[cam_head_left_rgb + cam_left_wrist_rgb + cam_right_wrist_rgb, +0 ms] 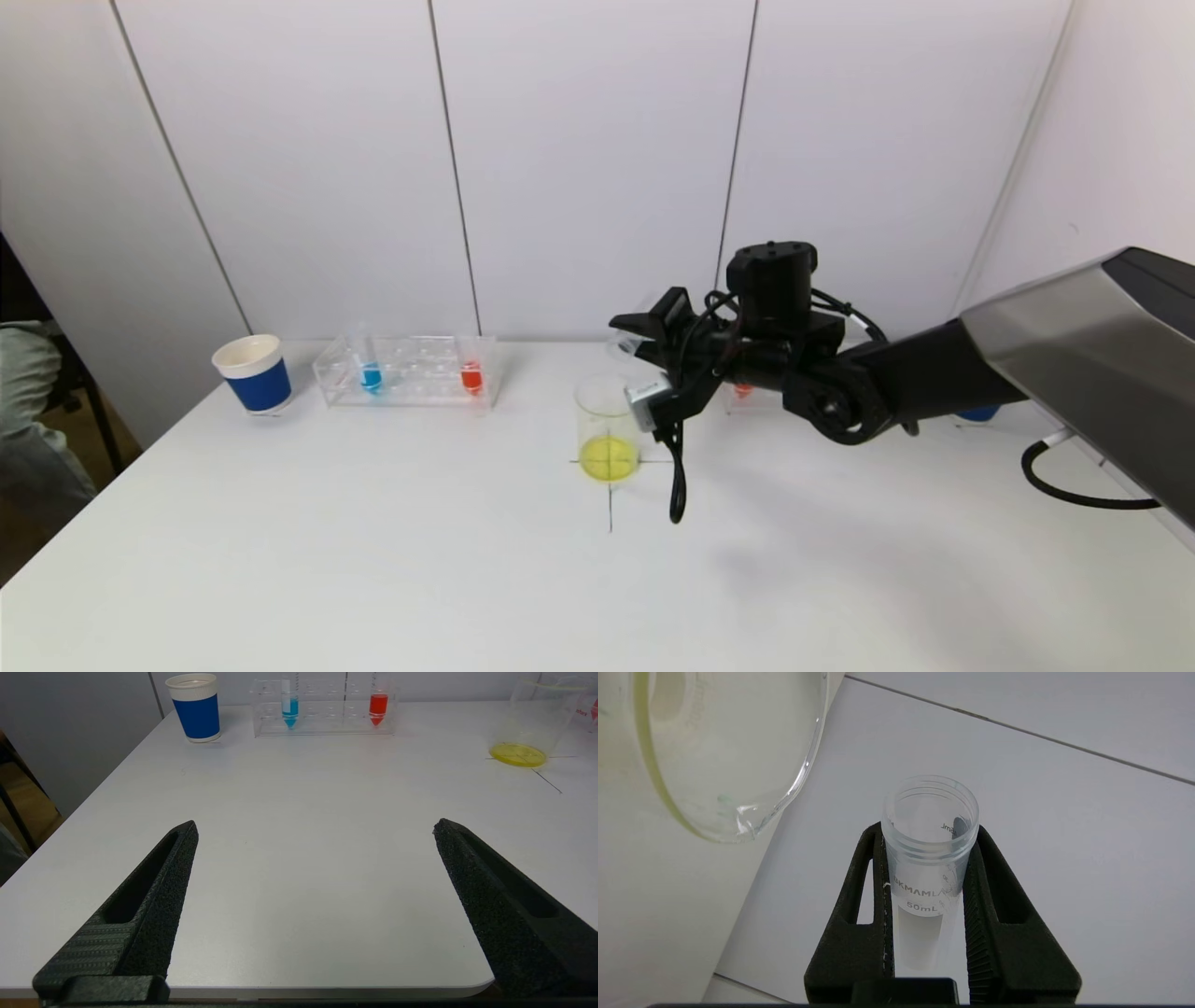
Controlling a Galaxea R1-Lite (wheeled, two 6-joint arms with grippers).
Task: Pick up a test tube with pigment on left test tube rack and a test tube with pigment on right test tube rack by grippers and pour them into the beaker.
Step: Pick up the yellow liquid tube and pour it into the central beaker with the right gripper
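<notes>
The glass beaker (608, 429) stands mid-table on a pen cross, with yellow liquid in its bottom. My right gripper (639, 359) is beside and above its rim, turned sideways, and is shut on a clear 50 mL test tube (924, 891) that looks empty. The tube's open mouth is close to the beaker's rim (738, 765). The left rack (411, 373) holds a blue tube (371, 375) and a red tube (471, 376). A red tube (742, 390) of the right rack shows behind my right arm. My left gripper (315, 828) is open and empty, over the table's near edge.
A blue paper cup (254, 373) stands left of the left rack. Another blue object (980, 413) is partly hidden behind my right arm. A black cable (677, 485) hangs from the right wrist beside the beaker.
</notes>
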